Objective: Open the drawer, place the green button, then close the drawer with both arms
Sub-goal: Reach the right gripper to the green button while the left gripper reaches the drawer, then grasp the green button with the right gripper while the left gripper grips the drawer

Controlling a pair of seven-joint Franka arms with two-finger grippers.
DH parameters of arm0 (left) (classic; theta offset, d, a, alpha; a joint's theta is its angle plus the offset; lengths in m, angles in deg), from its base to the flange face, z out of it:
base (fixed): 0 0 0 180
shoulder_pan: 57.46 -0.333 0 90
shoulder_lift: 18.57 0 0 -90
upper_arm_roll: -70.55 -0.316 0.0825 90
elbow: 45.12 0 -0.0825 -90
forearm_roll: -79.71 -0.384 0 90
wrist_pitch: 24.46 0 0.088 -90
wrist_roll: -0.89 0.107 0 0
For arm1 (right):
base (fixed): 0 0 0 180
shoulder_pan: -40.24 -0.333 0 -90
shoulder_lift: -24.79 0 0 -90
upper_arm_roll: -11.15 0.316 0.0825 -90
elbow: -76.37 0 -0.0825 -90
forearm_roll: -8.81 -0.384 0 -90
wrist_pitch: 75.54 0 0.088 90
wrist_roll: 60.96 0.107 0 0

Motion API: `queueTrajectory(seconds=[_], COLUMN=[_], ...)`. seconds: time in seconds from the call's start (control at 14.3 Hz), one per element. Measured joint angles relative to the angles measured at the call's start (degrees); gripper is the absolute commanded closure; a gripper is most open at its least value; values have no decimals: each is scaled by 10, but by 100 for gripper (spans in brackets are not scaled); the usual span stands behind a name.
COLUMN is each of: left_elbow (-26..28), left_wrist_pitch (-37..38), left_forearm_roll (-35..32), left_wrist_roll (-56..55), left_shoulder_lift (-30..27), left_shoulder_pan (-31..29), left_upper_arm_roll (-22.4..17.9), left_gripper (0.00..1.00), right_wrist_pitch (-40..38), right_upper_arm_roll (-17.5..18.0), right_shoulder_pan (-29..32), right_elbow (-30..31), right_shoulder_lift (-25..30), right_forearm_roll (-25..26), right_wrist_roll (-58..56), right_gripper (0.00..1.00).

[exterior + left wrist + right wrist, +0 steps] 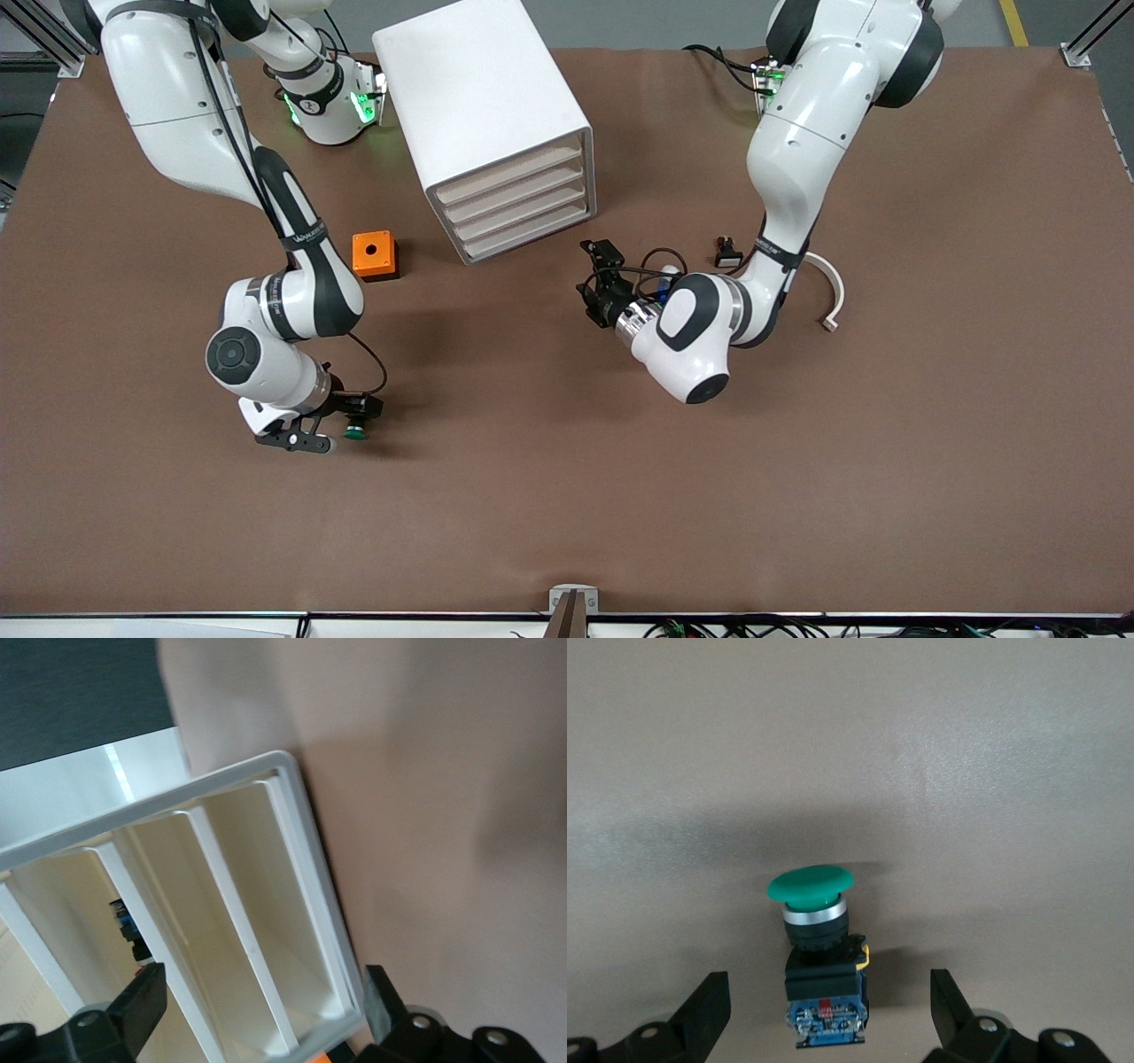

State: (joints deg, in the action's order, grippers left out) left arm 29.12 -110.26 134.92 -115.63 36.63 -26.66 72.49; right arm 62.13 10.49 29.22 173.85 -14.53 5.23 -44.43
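The small green-capped push button with black boxy body lies on the brown surface between the released jaws of the right gripper, and it may roll away if one finger touches first, while the left gripper, jaws also released, may miss the white drawer cabinet.

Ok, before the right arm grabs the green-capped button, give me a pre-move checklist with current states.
1. Right gripper open: ok.
2. Green-capped push button with black body lies between the right gripper's fingers, not yet gripped: ok.
3. Left gripper open: ok.
4. Left gripper faces the white drawer cabinet front: ok.
5. A drawer pulled out to take the button: not ok, fronts look flush.
6. Orange box with a hole sits apart from the button: ok.
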Motion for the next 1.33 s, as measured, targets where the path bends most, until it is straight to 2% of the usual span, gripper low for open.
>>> queueTrajectory(seconds=[0.14,0.28,0.49,0.56,0.63,0.98,1.19,1.33], left_elbow=[0,1,7,10,11,15,15,15], left_wrist_pitch=[19,32,39,40,41,45,47,48], left_forearm_roll=[13,22,51,55,57,72,80,85], left_wrist_roll=[-15,-21,-60,-67,-71,-98,-101,-111], left_shoulder_lift=[17,24,27,30,34,54,58,58], left_shoulder_pan=[15,30,40,41,42,48,61,74], left_upper_arm_roll=[0,1,1,1,1,2,7,8], left_gripper=[19,26,32,32,33,36,36,41], right_wrist_pitch=[11,14,13,10,2,-51,-100,-124], right_upper_arm_roll=[0,0,0,0,-2,-8,-10,-11], right_shoulder_pan=[0,-3,-14,-16,-17,-15,-10,-5], right_elbow=[0,0,0,0,-2,-20,-35,-36], right_shoulder_lift=[-10,-17,-18,-18,-17,-11,13,35], right_forearm_roll=[0,0,0,0,1,1,1,1], right_wrist_roll=[1,9,19,21,21,23,24,31], right_gripper=[8,37,87,97,99,100,100,100])
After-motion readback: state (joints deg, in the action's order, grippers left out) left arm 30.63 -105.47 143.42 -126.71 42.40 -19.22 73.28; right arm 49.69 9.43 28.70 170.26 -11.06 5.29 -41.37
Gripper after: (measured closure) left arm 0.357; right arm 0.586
